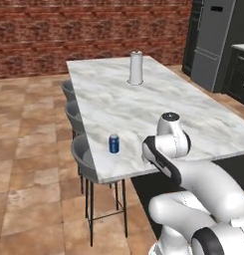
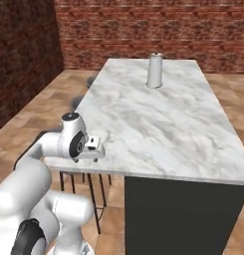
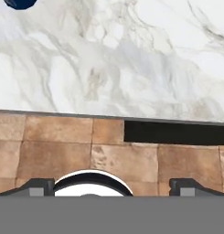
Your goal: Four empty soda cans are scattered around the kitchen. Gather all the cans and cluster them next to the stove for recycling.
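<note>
A blue soda can (image 1: 114, 143) is standing upright near the marble table's (image 1: 143, 107) near-left edge, beside the stools (image 1: 83, 154). I am holding the gripper (image 3: 111, 186) released and empty, the can lying ahead and left of it.

A: What's sitting on the desk (image 1: 143, 107)?
B: A blue soda can (image 1: 114, 143) with a white band is standing upright near the front left edge. A tall white paper-towel roll (image 1: 136, 68) is standing upright toward the far end, well apart from the can.
A: Arm?
B: The white arm (image 1: 193, 184) is rising from the lower right, its wrist hanging over the desk's near edge, right of the can, not touching it.
A: Around the desk?
B: Grey stools (image 1: 83, 155) are lining the left side on the tile floor (image 1: 29, 174). A brick wall (image 1: 68, 30) is running behind, a grey fridge (image 1: 218, 40) is standing far right.
</note>
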